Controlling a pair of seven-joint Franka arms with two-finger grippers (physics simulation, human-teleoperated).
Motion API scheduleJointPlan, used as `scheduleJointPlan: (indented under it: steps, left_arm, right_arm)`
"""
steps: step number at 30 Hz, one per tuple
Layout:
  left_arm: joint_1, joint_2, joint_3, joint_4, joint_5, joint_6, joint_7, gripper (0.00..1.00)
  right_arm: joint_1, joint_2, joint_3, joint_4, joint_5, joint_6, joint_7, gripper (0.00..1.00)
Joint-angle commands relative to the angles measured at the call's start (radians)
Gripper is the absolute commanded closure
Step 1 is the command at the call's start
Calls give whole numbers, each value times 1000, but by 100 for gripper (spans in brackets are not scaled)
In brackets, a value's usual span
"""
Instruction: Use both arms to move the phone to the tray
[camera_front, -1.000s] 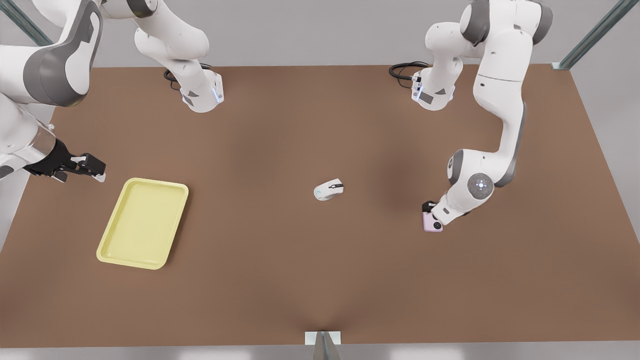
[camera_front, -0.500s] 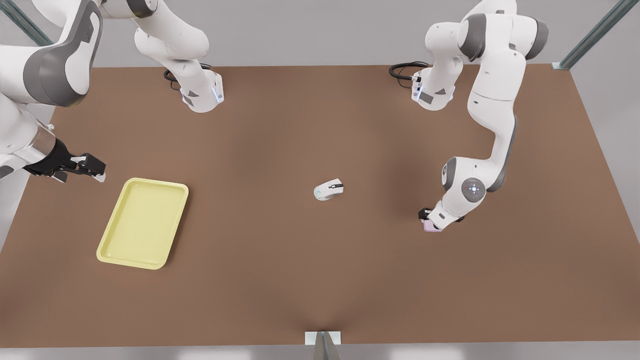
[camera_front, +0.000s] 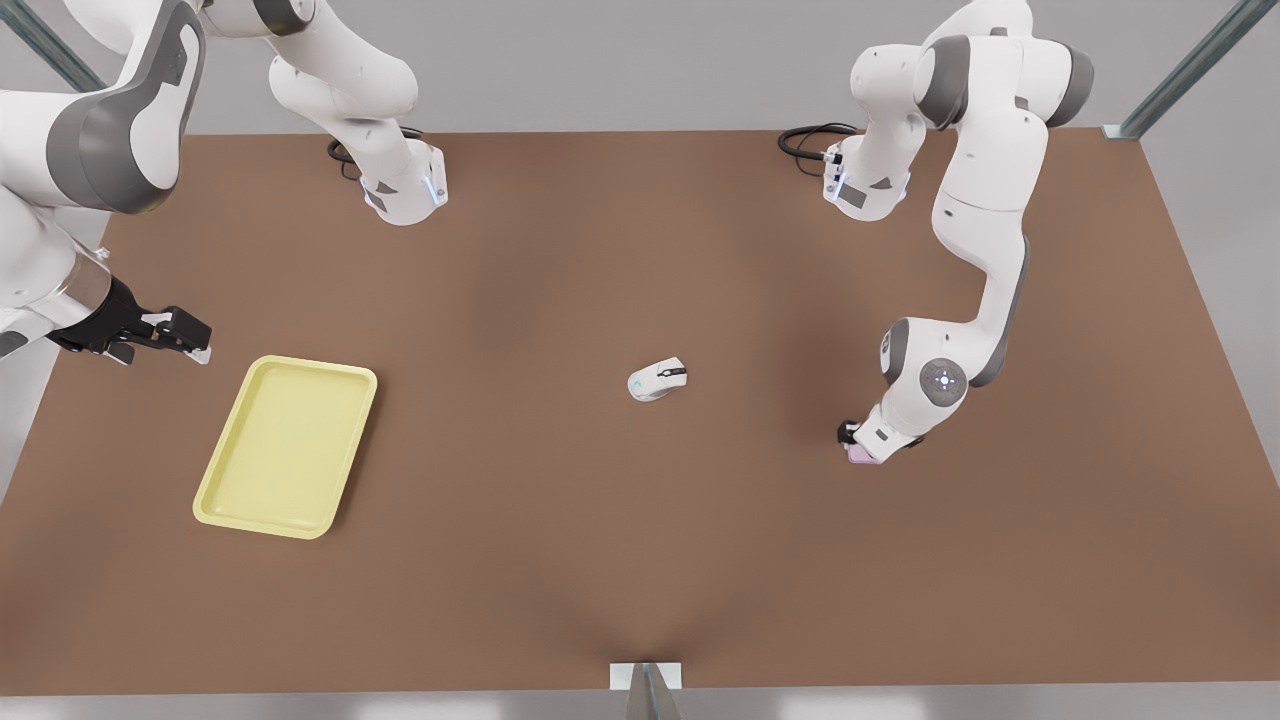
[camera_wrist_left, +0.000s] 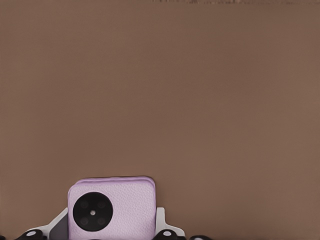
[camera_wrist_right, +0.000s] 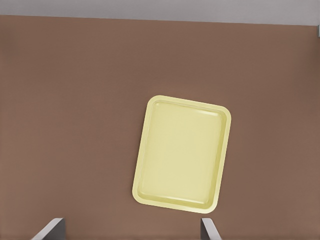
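Note:
The pale pink phone (camera_wrist_left: 131, 207) lies flat on the brown table, one black round circle showing. My left gripper (camera_wrist_left: 107, 227) is low over it, open, with a finger close against each side. In the front view this gripper (camera_front: 856, 440) is at the right, and just a pink sliver of the phone (camera_front: 860, 458) peeks out under the wrist. The pale yellow tray (camera_front: 300, 363) lies at the front view's left. My right gripper (camera_front: 185, 335) waits beside the tray's far corner, open and holding nothing. Its wrist view looks down on the tray (camera_wrist_right: 187, 102) from well above.
A white computer mouse (camera_front: 657, 381) with a black wheel sits mid-table between phone and tray. Both arm bases (camera_front: 405, 190) stand at the table's far edge, with black cables (camera_front: 808, 140) by the one on the right. Open brown tabletop (camera_front: 560, 540) surrounds everything.
The left arm has come down and shifted slightly over the phone, hiding most of it in the front view. The right arm, tray and mouse have not moved.

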Motion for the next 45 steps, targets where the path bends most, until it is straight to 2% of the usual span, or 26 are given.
scheduleJointPlan:
  steps: [1,15,21,24,28,33,36,41,45]
  left_arm:
    - [0,-1,0,1,0,3,-8,24]
    - [-2,-4,0,24,0,-22,-7,24]
    - [-28,-27,-32,156,0,-250,-100,24]
    - [-90,-33,-46,197,0,-301,-206,24]
    - [-274,-1,-46,326,0,-378,-505,24]
    - [-554,197,-45,663,1,-442,-829,24]
    - [-626,257,-45,766,1,-441,-878,24]
    - [-704,486,-40,1106,27,-425,-873,24]
    - [-746,565,-34,1153,119,-232,-840,20]
  right_arm:
    - [0,-1,0,0,1,0,-1,0]
    - [0,-1,0,0,1,0,-1,0]
    - [1,-3,0,0,-6,0,1,0]
    - [1,-1,0,0,-4,0,1,0]
    - [1,-1,0,0,-9,0,-1,0]
    - [0,-1,0,0,-2,3,-1,0]
    - [0,-1,0,2,-2,4,-1,0]
    - [1,-1,0,2,-2,6,-1,0]
    - [1,-1,0,2,-2,9,-1,0]
